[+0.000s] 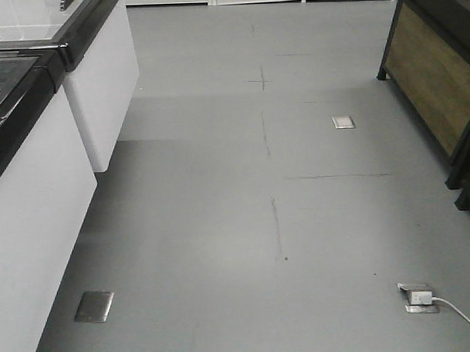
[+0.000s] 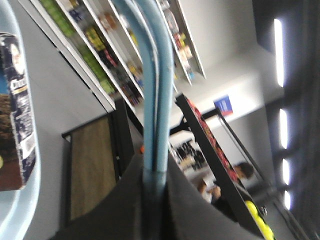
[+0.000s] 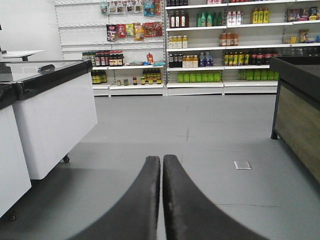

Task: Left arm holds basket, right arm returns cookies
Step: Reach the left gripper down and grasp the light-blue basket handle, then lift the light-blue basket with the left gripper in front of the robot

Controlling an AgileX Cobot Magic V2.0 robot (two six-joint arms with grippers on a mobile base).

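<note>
Left wrist-mounted view, from left to right: just to the left gripper's [image 2: 152,182] left, the cookies box [image 2: 17,115], dark navy with a white barcode label, sits inside the light blue basket [image 2: 12,215], whose rim curves round it. Farther from the gripper, still on its left, is a wood-panelled unit [image 2: 92,165]. At the centre the basket's two handles [image 2: 156,75] run side by side straight out from the gripper. Their near ends vanish between its dark fingers [image 2: 195,210], which are clamped on them. Beyond the handles are stocked shelves [image 2: 100,50], and off to the gripper's right more shelved goods and bright ceiling lights, all blurred.

In the right wrist-mounted view, a white counter [image 3: 55,115] with a black top stands ahead and to the left of the right gripper [image 3: 161,161]. The gripper's two black fingers [image 3: 145,200] are pressed together, only a hairline slit showing, with nothing between them. Straight ahead, across grey floor, are shelves of bottles [image 3: 220,45]. Ahead and to the right lies a small floor plate [image 3: 242,165], and further right a wooden-sided unit [image 3: 300,125].
</note>
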